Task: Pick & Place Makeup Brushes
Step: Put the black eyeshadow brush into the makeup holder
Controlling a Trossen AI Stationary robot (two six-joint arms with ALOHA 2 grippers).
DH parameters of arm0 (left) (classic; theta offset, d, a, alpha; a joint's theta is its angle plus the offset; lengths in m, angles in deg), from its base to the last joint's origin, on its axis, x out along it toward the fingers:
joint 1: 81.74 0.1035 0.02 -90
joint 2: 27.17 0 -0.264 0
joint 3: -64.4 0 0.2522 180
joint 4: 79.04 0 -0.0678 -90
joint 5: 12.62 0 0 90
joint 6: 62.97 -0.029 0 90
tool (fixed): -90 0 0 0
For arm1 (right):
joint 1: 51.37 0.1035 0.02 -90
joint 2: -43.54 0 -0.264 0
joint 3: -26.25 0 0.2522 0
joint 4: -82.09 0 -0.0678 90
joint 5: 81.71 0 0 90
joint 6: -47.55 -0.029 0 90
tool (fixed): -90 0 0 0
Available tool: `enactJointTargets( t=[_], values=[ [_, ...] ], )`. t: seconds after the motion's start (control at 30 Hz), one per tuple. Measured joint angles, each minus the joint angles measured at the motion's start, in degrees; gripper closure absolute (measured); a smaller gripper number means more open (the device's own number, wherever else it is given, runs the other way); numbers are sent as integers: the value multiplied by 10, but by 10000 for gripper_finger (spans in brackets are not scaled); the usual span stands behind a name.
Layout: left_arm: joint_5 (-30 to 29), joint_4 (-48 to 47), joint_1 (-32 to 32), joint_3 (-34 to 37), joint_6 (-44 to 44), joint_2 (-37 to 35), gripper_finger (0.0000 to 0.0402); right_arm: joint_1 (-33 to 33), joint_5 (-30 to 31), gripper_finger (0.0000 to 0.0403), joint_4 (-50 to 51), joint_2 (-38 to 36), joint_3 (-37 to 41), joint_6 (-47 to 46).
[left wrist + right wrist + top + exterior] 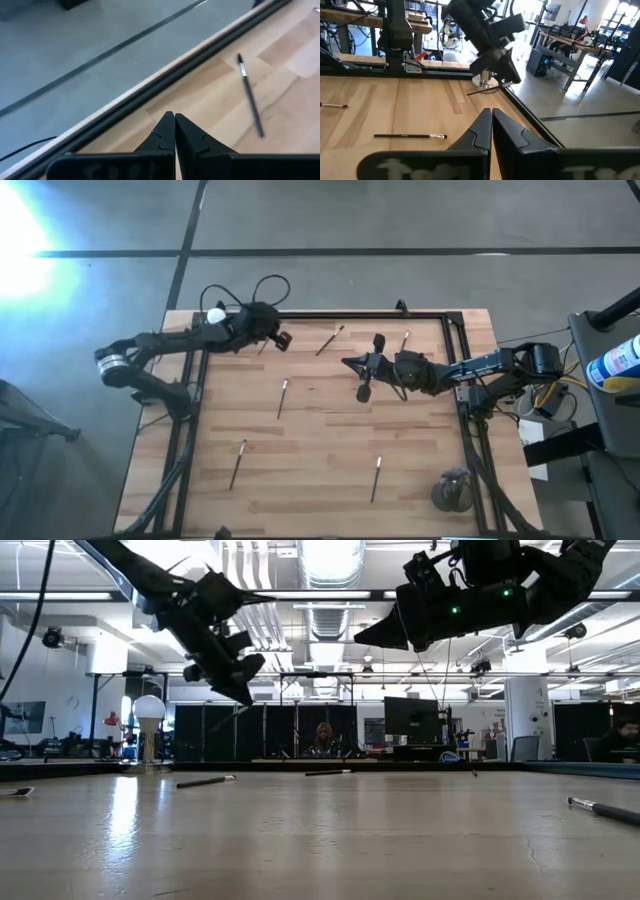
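Near edge of the surface (320, 510): 2 makeup brushes lie flat and well apart, 1 toward the left (238, 464) and 1 toward the right (376, 478). A round dark object (452, 490) sits at the near right corner; can't tell what it is.

Mid surface: another brush (283, 398) lies alone. The right hand (348, 362) hangs above the middle, fingers pressed together with nothing between them. It is waiting.

Far side: 2 more brushes lie flat, 1 near the middle of the back rail (330, 340) and 1 beside the right arm (405, 340).

Far left: the left hand (502, 67) is up off the wood near the back rail, fingers fully closed. A thin held brush (480, 91) sticks out sideways at its tips, so it looks pinched and lifted. The left wrist view doesn't show the stick itself, so the grip is judged from the other views. Just behind is a white ball on a stand, which is not a task item.

Step in hand, as I read it: carry the lifted brush to its drop spot.
- The pinch looks to be near 1 end, so the brush may swing or slip. Move slowly and keep the wrist level.
- Clear the ball and stand and the back rail first.
- Lower close to the target before letting go.
- Keep well clear of the right arm.
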Motion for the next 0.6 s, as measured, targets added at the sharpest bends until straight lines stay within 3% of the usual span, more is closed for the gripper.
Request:
enactJointTargets(
  t=[0.17, 0.37, 0.6],
  values=[
    [46, 62, -11, 7, -12, -7, 401, 0, 0, 394, 0, 0, 0, 0],
    [139, 345, -66, 103, 10, -9, 401, 0, -1, 394, 19, 0, 0, 0],
    [155, 610, -131, 225, 15, -9, 401, -6, -49, 394, 13, 31, -15, -57]
  ],
)
